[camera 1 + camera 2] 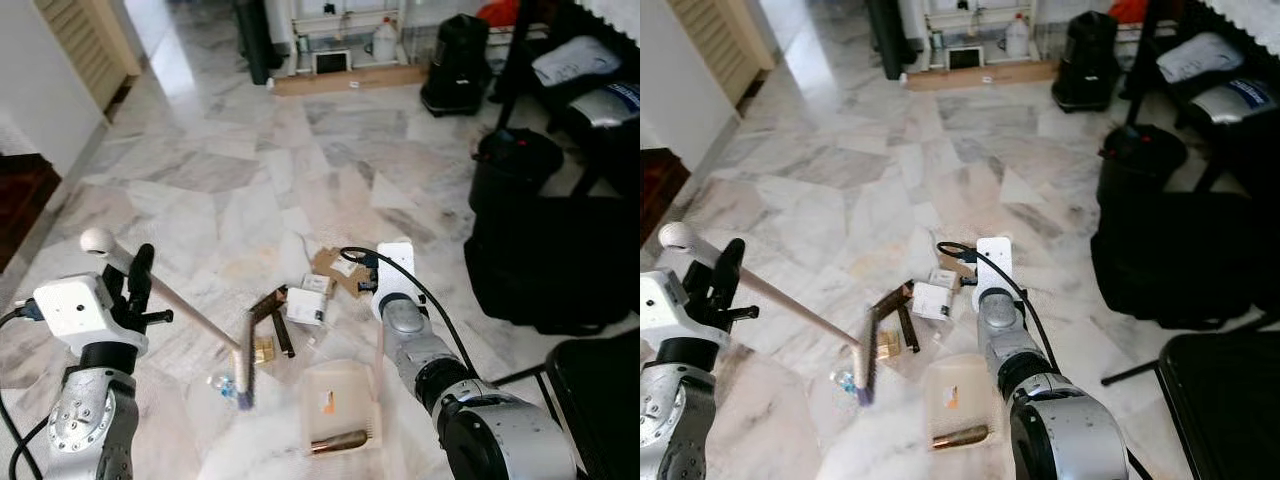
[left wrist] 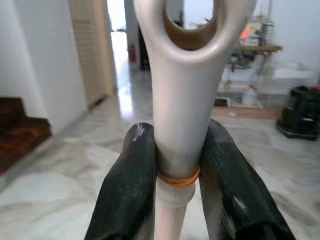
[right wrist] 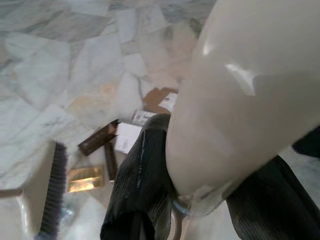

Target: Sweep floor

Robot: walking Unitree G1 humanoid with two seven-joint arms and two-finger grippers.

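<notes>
- The left end effector (image 1: 140, 285), at the lower left of the head view, is clamped on the upper end of the broom handle (image 1: 185, 315); in the left wrist view both black fingers (image 2: 127, 190) press against the pale shaft just below its hanging loop, at an orange band
- From that grip the handle slopes down toward the frame's centre to the brush head (image 1: 247, 365), which stands nearly on edge on the marble floor (image 1: 200, 170), its dark bristle tips low near a bit of clear wrapper (image 1: 222, 383)
- The right end effector (image 3: 200, 200), seen in the right wrist view, is closed around the rounded cream handle of the dustpan (image 1: 340, 405); the pan lies flat on the floor at the lower centre of the head view, just right of the brush
- One brown tube-like piece (image 1: 335, 441) is already in the pan, near its back edge
- The litter pile (image 1: 310, 290) sits just above the brush and pan in the frame: brown strips, a white box, torn cardboard and a gold wrapper, all close together and still on the floor
- Judged step: gathering, with most of the pile not yet swept in
- The next move calls for setting the bristles on the far side of the pile and drawing them toward the pan's open lip while the right arm holds the pan flat and steady
- The light scraps could skid past the side of the pan if the stroke is angled
</notes>
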